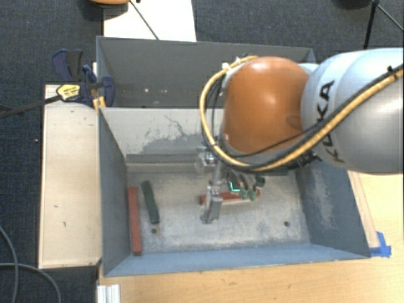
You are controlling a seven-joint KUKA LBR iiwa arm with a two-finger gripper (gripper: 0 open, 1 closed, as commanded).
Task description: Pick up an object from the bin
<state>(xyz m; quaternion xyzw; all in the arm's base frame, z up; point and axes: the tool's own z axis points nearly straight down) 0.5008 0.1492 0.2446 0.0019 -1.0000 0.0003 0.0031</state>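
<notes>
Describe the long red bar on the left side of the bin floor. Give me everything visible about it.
The red bar is long, thin and straight, with a matte surface that could be painted wood or plastic. It lies flat on the bin floor, running near to far along the foot of the left wall. Whether it touches that wall cannot be told. A shorter dark green bar lies just right of it, apart from it. The gripper is off to its right at mid-bin, clear of it.

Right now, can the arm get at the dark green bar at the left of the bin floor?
Probably yes: the dark green bar lies uncovered beside the red bar, with bare floor between it and the arm.
</notes>
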